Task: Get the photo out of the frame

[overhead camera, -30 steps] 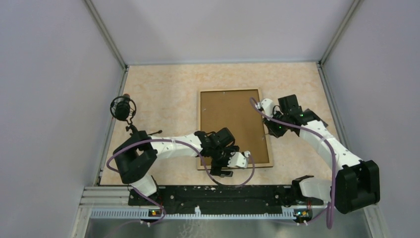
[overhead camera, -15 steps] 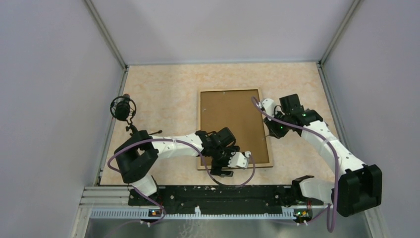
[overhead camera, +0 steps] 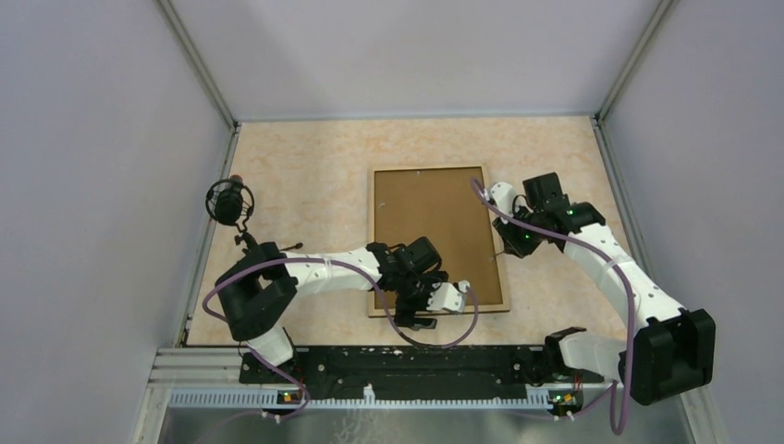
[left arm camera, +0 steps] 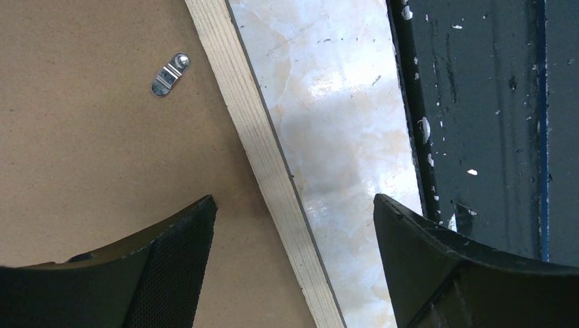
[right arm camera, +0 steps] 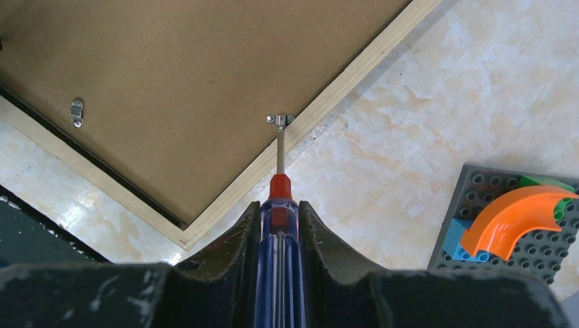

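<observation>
The frame (overhead camera: 434,231) lies face down in the middle of the table, brown board back up, with a pale wood border (left arm camera: 263,150). The photo is hidden under the board. My left gripper (overhead camera: 413,314) is open at the frame's near edge; in the left wrist view (left arm camera: 293,212) its jaws straddle the wood border, one over the board and one over the table. My right gripper (overhead camera: 510,242) is shut on a blue-handled screwdriver (right arm camera: 278,253). The screwdriver's tip rests on a metal clip (right arm camera: 280,119) at the frame's right edge.
Three more metal clips (left arm camera: 169,75) (right arm camera: 77,111) sit on the board. A grey brick plate with an orange curved piece (right arm camera: 512,219) lies right of the frame. A black round device on a stand (overhead camera: 228,201) is at the left. The black base rail (left arm camera: 478,123) runs close to the frame's near edge.
My right arm has shifted slightly to the right with the screwdriver in it. The left arm has barely moved.
</observation>
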Controlling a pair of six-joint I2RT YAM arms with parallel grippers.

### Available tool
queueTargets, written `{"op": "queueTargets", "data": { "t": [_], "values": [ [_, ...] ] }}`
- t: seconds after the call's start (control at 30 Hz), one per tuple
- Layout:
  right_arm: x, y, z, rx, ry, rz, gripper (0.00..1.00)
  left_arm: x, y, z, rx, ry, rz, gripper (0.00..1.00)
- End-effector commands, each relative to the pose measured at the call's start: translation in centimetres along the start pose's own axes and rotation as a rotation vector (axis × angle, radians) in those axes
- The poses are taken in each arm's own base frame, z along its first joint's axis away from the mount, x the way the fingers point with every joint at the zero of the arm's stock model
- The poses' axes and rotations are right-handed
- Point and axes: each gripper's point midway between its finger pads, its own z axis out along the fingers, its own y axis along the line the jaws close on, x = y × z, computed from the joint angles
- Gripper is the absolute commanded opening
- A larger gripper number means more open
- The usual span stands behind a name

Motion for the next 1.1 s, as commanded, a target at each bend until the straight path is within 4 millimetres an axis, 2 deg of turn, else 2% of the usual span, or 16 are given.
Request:
{"op": "queueTargets", "data": {
  "t": [0.0, 0.27, 0.73, 1.07],
  "values": [
    [0.3, 0.1, 0.5, -0.002, 0.014, -0.010, 0.00, 1.9, -1.1, 1.6, 0.060, 0.057, -0.023, 0.90],
    [1.1, 0.3, 1.6, -0.008, 0.048, -0.014, 0.00, 2.7, -1.1, 1.9, 0.057, 0.084, -0.021, 0.88],
    [1.0, 0.6, 2.7, -0.006, 0.051, -0.024, 0.00, 2.9, -1.1, 2.0, 0.061, 0.092, -0.011, 0.87],
    [1.5, 2.4, 3.6, -0.112, 0.039, -0.085, 0.00, 3.3, -1.6, 2.0, 0.081, 0.099, -0.003, 0.85]
  ]
}}
